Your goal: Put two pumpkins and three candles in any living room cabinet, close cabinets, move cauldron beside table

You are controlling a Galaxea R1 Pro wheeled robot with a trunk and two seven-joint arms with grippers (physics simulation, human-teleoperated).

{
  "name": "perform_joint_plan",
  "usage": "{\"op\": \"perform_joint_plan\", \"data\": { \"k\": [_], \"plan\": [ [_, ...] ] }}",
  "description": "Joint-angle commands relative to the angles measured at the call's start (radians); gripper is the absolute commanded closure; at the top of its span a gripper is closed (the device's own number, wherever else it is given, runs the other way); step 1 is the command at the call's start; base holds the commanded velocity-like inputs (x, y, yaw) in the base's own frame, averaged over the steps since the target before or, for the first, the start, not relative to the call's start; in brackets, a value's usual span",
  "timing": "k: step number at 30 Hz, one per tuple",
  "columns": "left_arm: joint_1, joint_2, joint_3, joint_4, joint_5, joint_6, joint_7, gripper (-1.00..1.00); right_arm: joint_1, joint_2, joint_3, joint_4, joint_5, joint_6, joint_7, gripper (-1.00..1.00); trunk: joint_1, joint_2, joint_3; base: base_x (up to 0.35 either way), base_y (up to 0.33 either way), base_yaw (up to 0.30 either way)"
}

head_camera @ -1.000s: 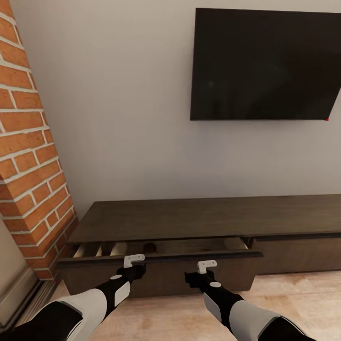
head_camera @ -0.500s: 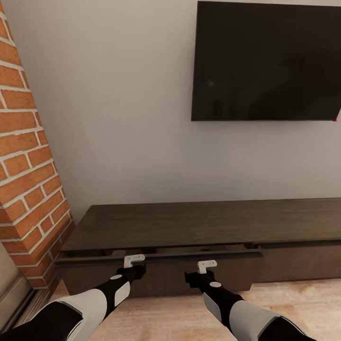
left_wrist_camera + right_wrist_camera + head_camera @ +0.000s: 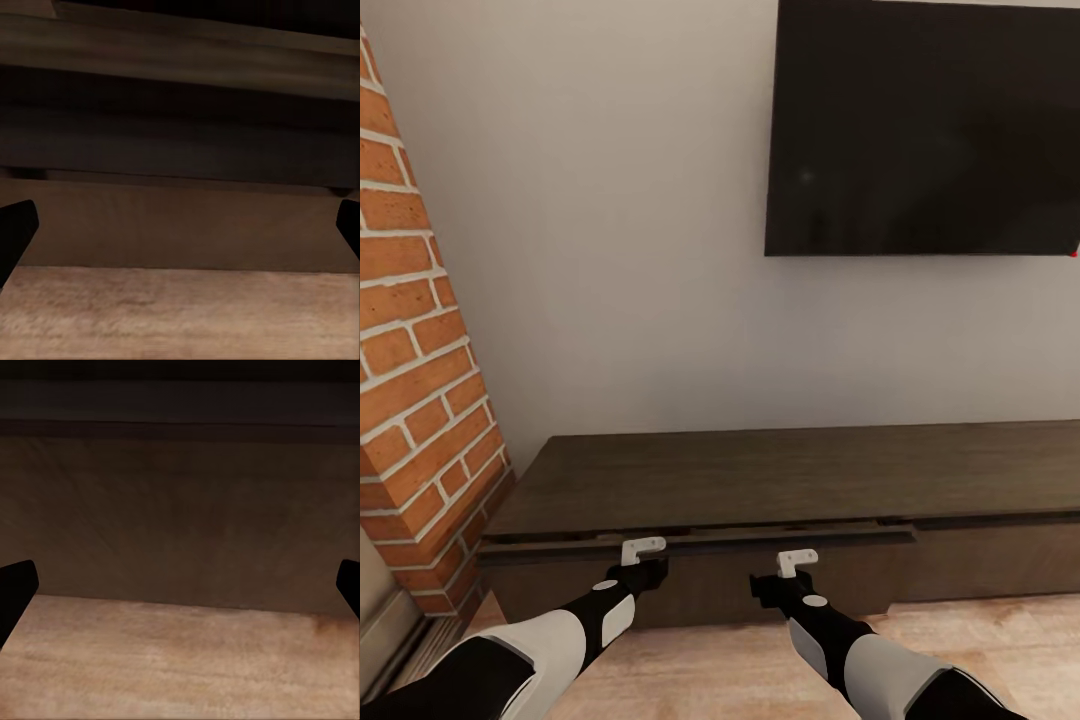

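The long dark-brown cabinet [image 3: 790, 475] stands against the wall under the television. Its left drawer front [image 3: 700, 580] is pushed almost flush, with a thin dark slit left under the top. My left gripper [image 3: 648, 574] and right gripper [image 3: 772, 586] sit side by side at that drawer front, low near the floor. In the left wrist view the black fingertips [image 3: 15, 229] stand wide apart with the dark wood ahead and nothing between them. The right wrist view has the same spread fingertips [image 3: 16, 589]. Pumpkins, candles, cauldron and table are out of view.
A brick column [image 3: 415, 380] rises close on the left, beside the cabinet's end. A black television [image 3: 925, 130] hangs on the grey wall above. Light wooden floor [image 3: 1000, 630] runs along the front of the cabinet to the right.
The open drawer has slid inward until its beige inside no longer shows. The whole view has moved closer to the wall, with both arms holding the same pose.
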State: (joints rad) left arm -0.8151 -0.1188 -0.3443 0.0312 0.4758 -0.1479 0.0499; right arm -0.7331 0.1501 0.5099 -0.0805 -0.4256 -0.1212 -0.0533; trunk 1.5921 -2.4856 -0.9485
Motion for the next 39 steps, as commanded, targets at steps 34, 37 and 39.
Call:
{"op": "perform_joint_plan", "data": {
  "k": [34,37,39],
  "plan": [
    [-0.002,-0.001,-0.007,0.006,0.006,-0.006,0.001,-1.00,-0.001,0.000,0.009,0.001,-0.008,-0.003,-0.004,-1.00,0.000,0.000,-0.001,0.040,0.000,0.000],
    [-0.001,-0.001,-0.007,0.006,0.006,-0.006,0.001,-1.00,0.000,0.000,0.009,0.001,-0.008,-0.003,-0.004,-1.00,0.000,0.000,-0.001,0.000,0.000,0.000],
    [-0.001,-0.001,-0.007,0.006,0.006,-0.006,0.001,-1.00,0.000,0.000,0.009,0.001,-0.008,-0.003,-0.004,-1.00,0.000,0.000,-0.001,0.000,0.000,0.000]
  ]
}}
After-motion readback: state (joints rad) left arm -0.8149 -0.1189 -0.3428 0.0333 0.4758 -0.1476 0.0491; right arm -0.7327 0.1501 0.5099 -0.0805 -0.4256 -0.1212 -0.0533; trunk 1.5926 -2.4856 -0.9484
